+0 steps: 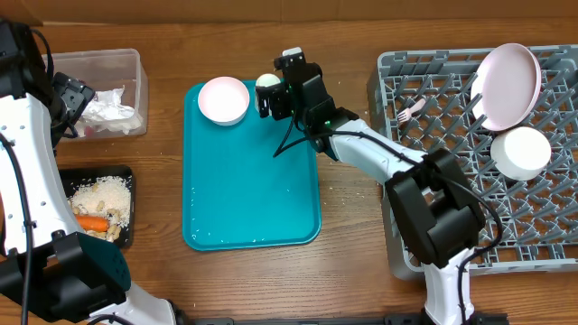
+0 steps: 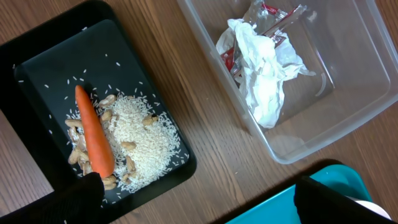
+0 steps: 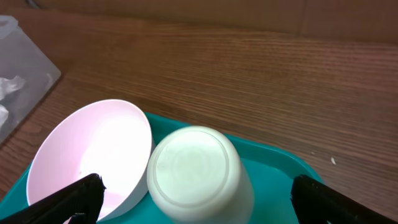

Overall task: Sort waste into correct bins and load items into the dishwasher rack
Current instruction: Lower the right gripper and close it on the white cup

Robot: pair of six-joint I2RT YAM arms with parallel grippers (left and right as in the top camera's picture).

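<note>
My right gripper (image 3: pixel 196 190) is open, its fingers on either side of a small white cup (image 3: pixel 196 174) whose base faces the camera, at the teal tray's far edge. A white bowl (image 3: pixel 93 155) sits just left of the cup. From overhead the gripper (image 1: pixel 275 90) partly covers the cup (image 1: pixel 267 81). In the grey rack (image 1: pixel 397 63) stand a plate (image 1: pixel 508 84), a bowl (image 1: pixel 520 152) and a fork (image 1: pixel 411 111). My left gripper (image 2: pixel 196 190) hangs open and empty above the wood between the black tray (image 2: pixel 50 68) and the clear tub (image 2: pixel 348 93).
The black tray holds a carrot (image 2: pixel 93 134) and pale crumbs (image 2: pixel 143 140). White napkins (image 2: pixel 261 68) and a red-and-white wrapper (image 2: pixel 273 12) lie in the tub. The teal tray (image 1: pixel 262 190) lies mid-table, with the rack to its right.
</note>
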